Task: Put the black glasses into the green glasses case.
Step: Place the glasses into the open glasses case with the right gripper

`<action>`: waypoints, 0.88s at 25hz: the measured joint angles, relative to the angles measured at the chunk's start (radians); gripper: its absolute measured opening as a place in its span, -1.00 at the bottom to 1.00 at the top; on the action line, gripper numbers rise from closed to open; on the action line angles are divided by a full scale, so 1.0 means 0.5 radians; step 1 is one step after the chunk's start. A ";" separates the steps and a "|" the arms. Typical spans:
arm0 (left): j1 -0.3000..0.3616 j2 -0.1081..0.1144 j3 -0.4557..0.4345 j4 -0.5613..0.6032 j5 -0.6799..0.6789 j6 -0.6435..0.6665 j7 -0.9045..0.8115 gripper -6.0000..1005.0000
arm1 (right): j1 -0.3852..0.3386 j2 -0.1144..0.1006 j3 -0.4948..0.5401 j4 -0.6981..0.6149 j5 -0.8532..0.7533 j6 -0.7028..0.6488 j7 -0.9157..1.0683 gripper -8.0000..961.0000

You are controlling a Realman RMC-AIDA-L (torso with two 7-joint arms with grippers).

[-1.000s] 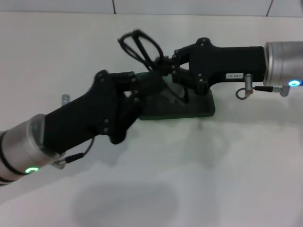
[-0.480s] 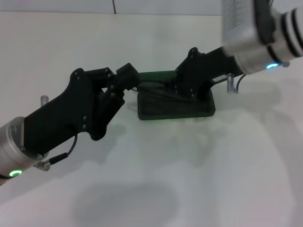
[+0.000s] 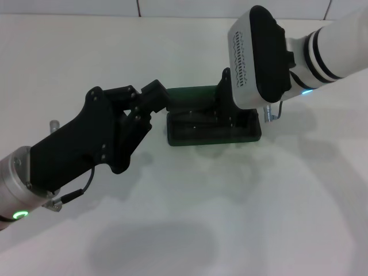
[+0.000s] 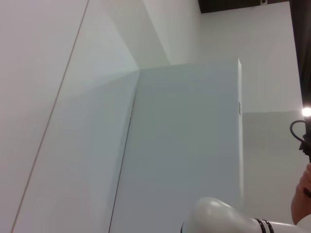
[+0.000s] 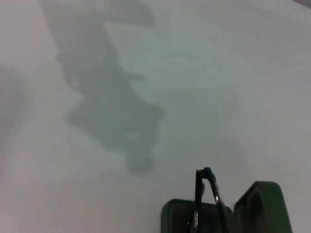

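A plain white matte tabletop (image 3: 241, 207) fills the head view, soft arm shadows pooling toward 6 o'clock, and a pale tiled wall with dark grout lines (image 3: 138, 8) runs along 12 o'clock. The dark green rectangular hard case (image 3: 211, 129) lies open just above centre, its lid standing up behind the tray. The left gripper (image 3: 159, 96) reaches in from 8 o'clock, its black fingers at the lid's left end; they are closed. The right gripper (image 3: 225, 112) comes down from 2 o'clock into the tray, its jaws hidden behind the white wrist housing (their state cannot be told). In the right wrist view the thin black wire-framed glasses (image 5: 204, 196) are seen over the case (image 5: 262, 206), poking up above its rim.
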 joint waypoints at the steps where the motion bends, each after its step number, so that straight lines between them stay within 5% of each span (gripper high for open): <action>1: 0.002 -0.002 0.000 0.000 0.000 -0.001 0.000 -0.88 | 0.000 0.001 -0.004 0.003 -0.006 0.011 -0.003 -0.84; 22: 0.010 -0.009 0.000 0.000 0.006 -0.015 0.000 -0.87 | -0.021 0.001 -0.072 0.016 -0.046 0.071 -0.008 -0.84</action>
